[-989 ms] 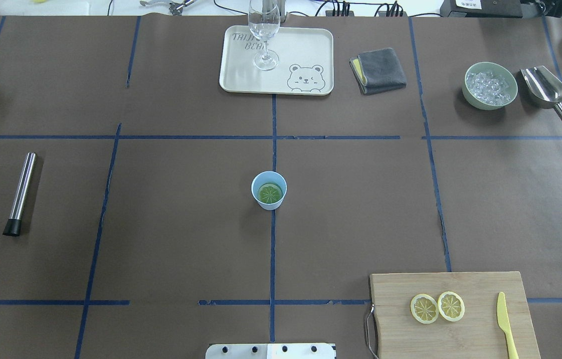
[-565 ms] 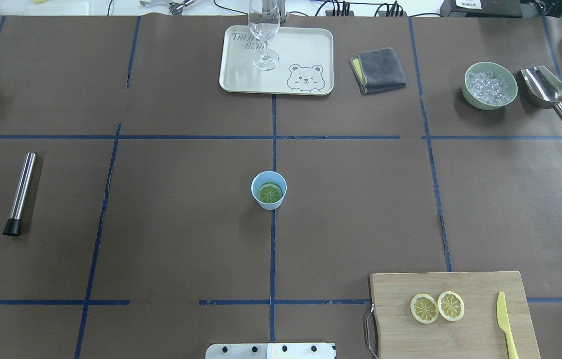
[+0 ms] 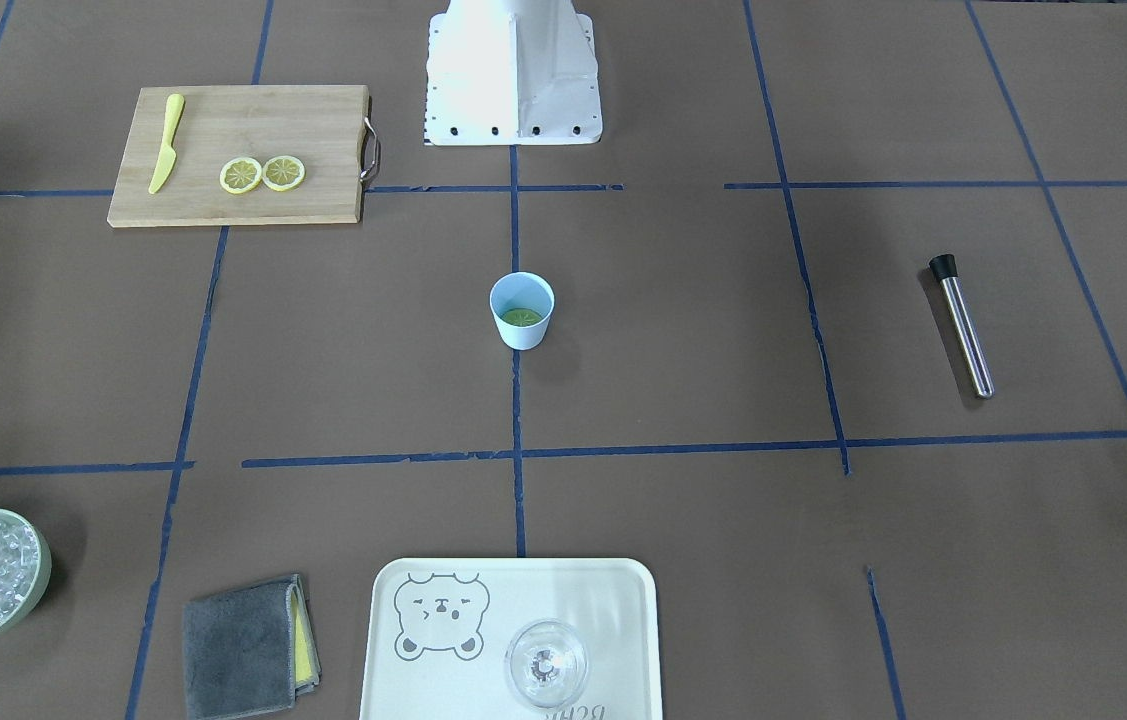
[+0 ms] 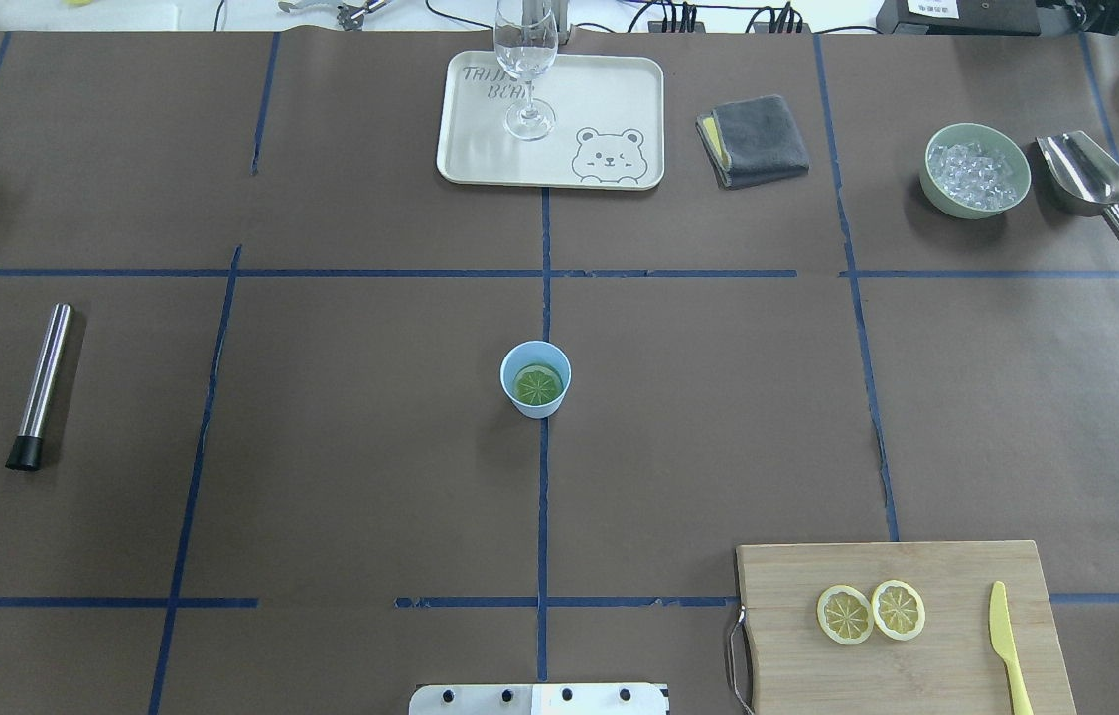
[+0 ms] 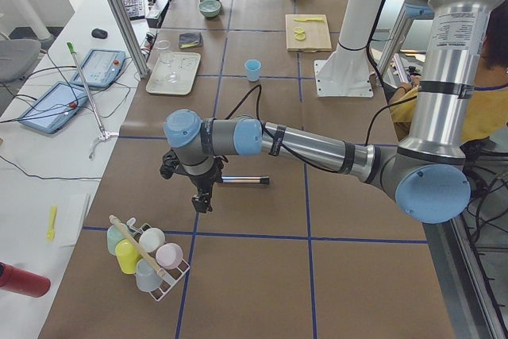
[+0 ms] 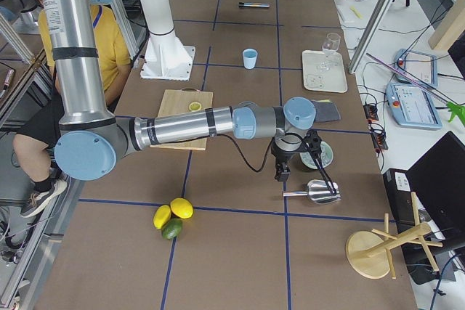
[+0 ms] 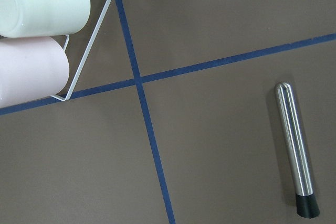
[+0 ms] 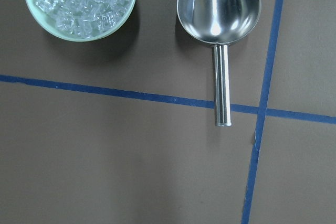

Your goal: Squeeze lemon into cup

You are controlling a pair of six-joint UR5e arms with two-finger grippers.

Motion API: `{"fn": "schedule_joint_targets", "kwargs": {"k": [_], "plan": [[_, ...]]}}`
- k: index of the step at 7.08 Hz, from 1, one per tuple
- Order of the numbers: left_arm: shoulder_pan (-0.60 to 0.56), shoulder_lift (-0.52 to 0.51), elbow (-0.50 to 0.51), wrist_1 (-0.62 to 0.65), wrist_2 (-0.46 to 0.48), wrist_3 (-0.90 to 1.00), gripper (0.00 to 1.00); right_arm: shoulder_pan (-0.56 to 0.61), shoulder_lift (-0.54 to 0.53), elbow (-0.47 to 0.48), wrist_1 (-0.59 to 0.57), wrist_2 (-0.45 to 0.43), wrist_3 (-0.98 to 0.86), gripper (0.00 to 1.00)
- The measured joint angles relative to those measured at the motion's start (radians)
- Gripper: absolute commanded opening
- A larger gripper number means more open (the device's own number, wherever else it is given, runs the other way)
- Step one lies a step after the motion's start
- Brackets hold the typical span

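The light-blue cup point(image 4: 535, 378) stands upright at the table's middle, and also shows in the front view point(image 3: 522, 310). One lemon slice point(image 4: 537, 385) lies flat inside it. Two more lemon slices point(image 4: 845, 615) point(image 4: 898, 609) lie side by side on the wooden cutting board point(image 4: 916, 665). My left gripper point(image 5: 201, 200) shows only in the left side view, hovering far from the cup near the steel muddler point(image 5: 242, 181); I cannot tell if it is open. My right gripper point(image 6: 280, 173) shows only in the right side view, above the ice scoop point(image 6: 312, 192); I cannot tell if it is open or closed.
A yellow plastic knife point(image 4: 1006, 645) lies on the board. A tray point(image 4: 609, 99) with a clear glass point(image 4: 526, 70), a grey cloth point(image 4: 753, 139), a green bowl of ice point(image 4: 976, 169) and the scoop point(image 4: 1085, 179) are at the far side. A cup rack point(image 5: 147, 256) stands at the left end.
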Motion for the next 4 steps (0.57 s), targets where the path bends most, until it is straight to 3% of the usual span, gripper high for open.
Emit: {"fn": "schedule_joint_targets", "kwargs": {"k": [4], "plan": [[-0.007,0.05,0.011,-0.007,-0.076,0.073,1.0,-0.003,0.004,-0.018,0.005,0.001,-0.005,1.0]]}}
